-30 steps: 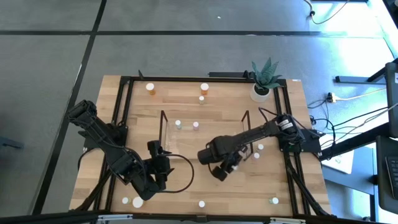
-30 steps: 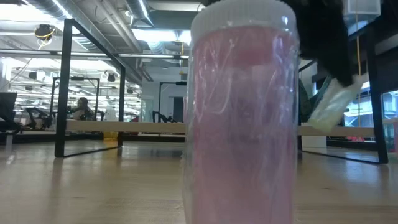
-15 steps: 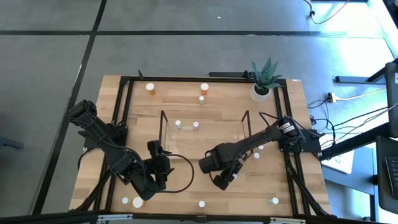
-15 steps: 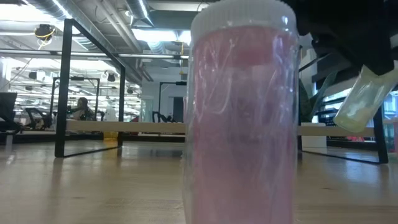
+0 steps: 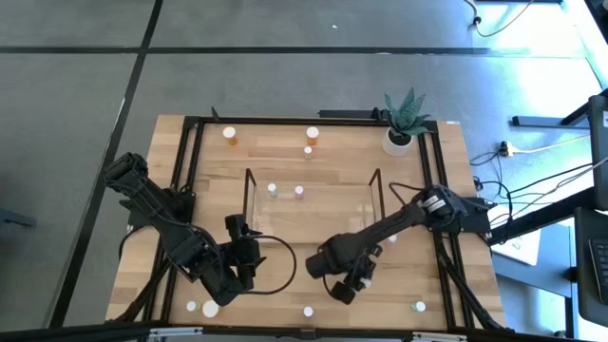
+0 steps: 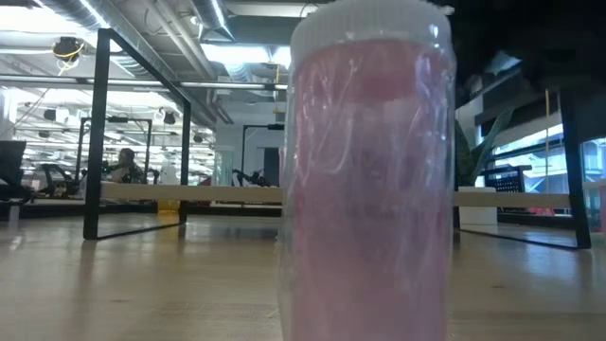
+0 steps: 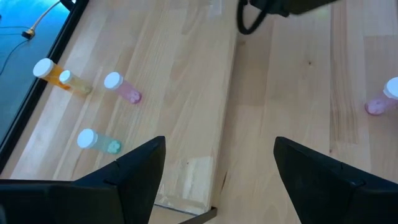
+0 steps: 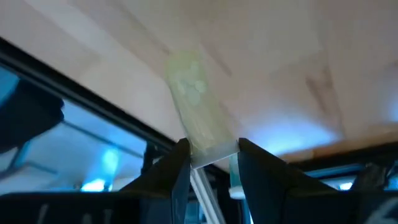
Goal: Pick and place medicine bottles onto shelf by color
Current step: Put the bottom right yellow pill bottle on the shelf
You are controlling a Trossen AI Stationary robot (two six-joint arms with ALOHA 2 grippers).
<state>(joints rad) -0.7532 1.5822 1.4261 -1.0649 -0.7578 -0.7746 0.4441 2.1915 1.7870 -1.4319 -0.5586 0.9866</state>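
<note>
Right claw (image 5: 353, 283) has carried greenish bottle (image 8: 194, 112) nearer.

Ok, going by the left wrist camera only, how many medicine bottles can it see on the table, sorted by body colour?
Orange bottle: 1
Pink bottles: 2
Greenish bottle: 1
Total: 4, all with white caps

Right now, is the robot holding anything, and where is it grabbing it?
Yes. The right hand is pinching a greenish medicine bottle by one end. The left hand is open and holds nothing.
</note>
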